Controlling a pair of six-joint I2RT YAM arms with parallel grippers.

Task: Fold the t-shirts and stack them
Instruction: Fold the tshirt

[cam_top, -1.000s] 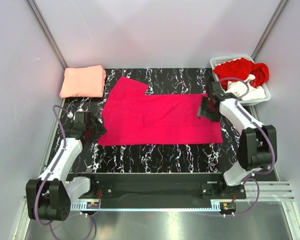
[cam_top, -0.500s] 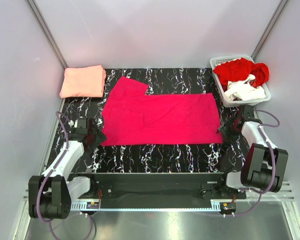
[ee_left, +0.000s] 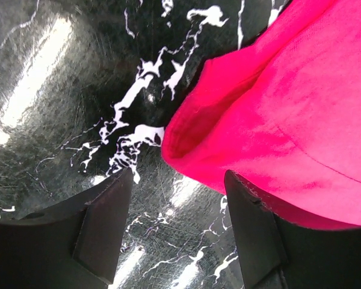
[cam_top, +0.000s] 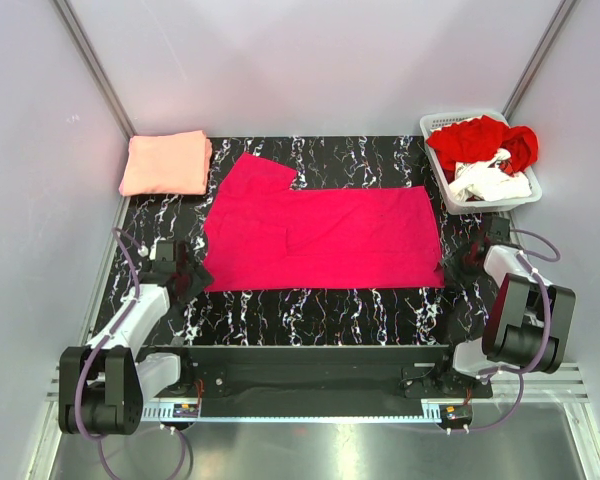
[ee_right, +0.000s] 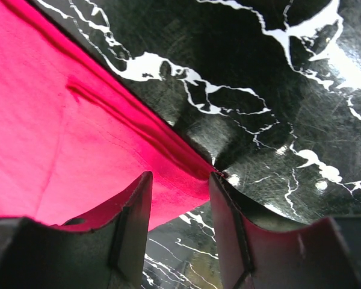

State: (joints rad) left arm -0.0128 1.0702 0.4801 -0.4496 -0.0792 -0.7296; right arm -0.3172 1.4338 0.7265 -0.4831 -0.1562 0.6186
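Magenta tee (cam_top: 320, 235) lies flat, soft knit on the glossy black marbled desk (cam_top: 320, 310); I see left pincer (cam_top: 187, 278) agape at its near-left corner, gripping nothing; right pincer (cam_top: 460, 262) half-spread astride the near-right hem corner, unclamped; a second ago it hung over the tee's right end; salmon tee (cam_top: 166, 163) folded far-left; red tee (cam_top: 480, 140) and white tee (cam_top: 492, 182) heaped in basket (cam_top: 435, 125).

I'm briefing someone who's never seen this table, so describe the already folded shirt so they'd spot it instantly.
Start at the black marbled table and look to its far left corner: the pale salmon-pink t-shirt lies as a neat rectangle. It is the only fully folded one; the magenta t-shirt is folded in half mid-table, and the red t-shirt and white t-shirt are heaped in the basket.
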